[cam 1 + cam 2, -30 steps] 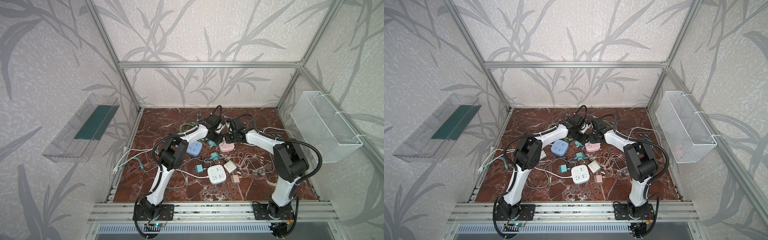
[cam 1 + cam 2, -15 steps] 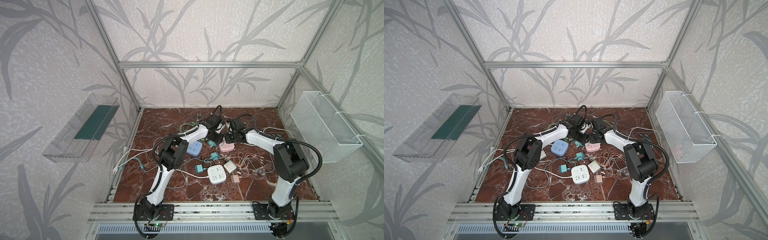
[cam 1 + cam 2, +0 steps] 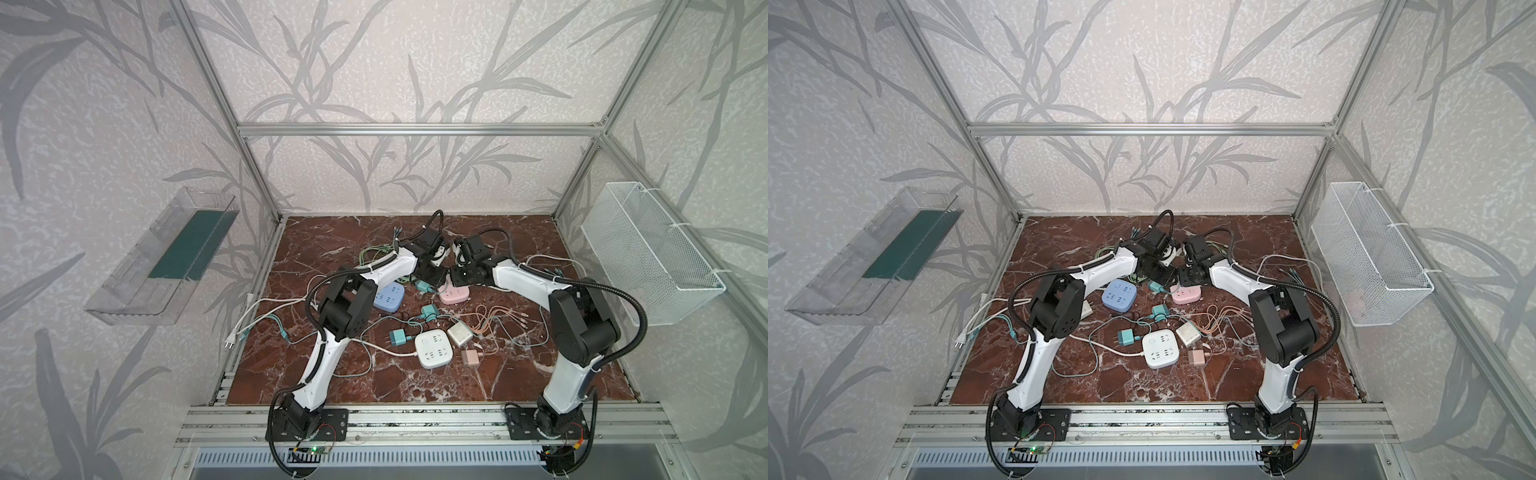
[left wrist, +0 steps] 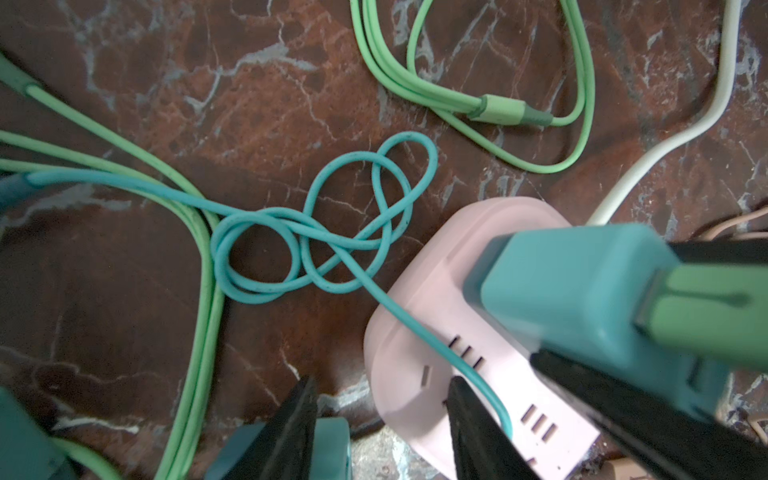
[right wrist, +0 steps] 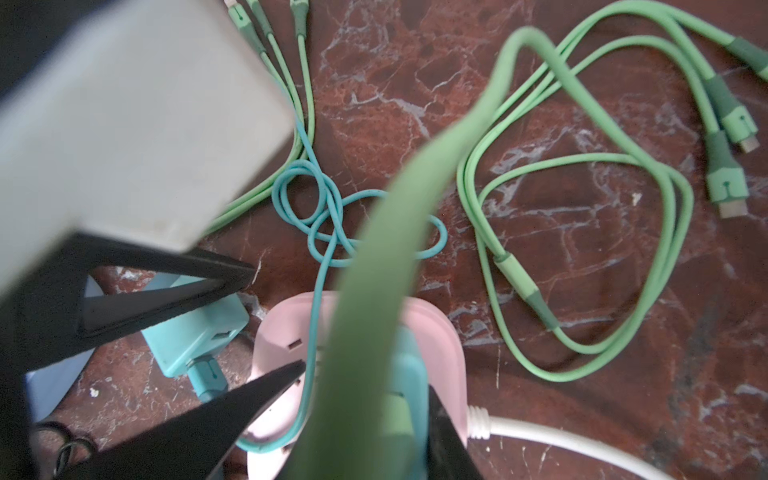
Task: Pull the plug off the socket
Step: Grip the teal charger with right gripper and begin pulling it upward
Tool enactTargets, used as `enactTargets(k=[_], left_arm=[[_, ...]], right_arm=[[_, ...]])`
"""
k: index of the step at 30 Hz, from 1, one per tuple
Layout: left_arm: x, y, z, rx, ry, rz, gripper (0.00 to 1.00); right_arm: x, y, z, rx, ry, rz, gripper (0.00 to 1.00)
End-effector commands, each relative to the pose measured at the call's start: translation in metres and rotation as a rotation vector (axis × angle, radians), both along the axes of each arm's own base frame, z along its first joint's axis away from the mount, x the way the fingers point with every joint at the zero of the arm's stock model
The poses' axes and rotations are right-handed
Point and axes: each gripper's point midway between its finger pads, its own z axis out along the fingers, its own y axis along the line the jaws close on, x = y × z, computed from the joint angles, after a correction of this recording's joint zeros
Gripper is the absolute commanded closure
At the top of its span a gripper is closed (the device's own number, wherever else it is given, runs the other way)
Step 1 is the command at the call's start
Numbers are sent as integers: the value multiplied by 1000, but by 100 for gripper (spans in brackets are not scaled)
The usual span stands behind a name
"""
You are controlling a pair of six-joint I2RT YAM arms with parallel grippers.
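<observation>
From here I see my right gripper (image 5: 368, 378) with its jaws clenched on the teal plug (image 4: 573, 299), which stands on the pink socket (image 4: 399, 357) on the marble bench (image 4: 249, 83). My left gripper (image 4: 382, 380) hangs just beside, jaws parted, grasping nothing, one fingertip over the socket's edge.

Both top views look steeply down on the whole tabletop (image 3: 332, 232); both wrist views share the pink socket (image 4: 399, 399), close up.
</observation>
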Motion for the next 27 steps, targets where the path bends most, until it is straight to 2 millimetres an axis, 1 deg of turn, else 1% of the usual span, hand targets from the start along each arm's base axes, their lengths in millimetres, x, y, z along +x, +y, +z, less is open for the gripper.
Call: enactTargets(k=[1,5,8,20,24,27], left_arm=[[-8,13,-30,80,72,17,48],[-8,8,-28,54,84,17,48],[-8,6,-29,50,92,17,48],[-7,2,-32,37,113,26,48],[-7,3,-33,46,115,27,48],[-7,5,-34,55,117,27,48]], right_arm=[[4,6,29,21,-74,14,89],[1,4,14,-30,-54,20,89],[0,5,7,-37,-47,21,90],[-2,20,1,-45,-38,37,89],[-2,23,-1,-44,-35,33,89],[0,23,3,-41,-43,31,89]])
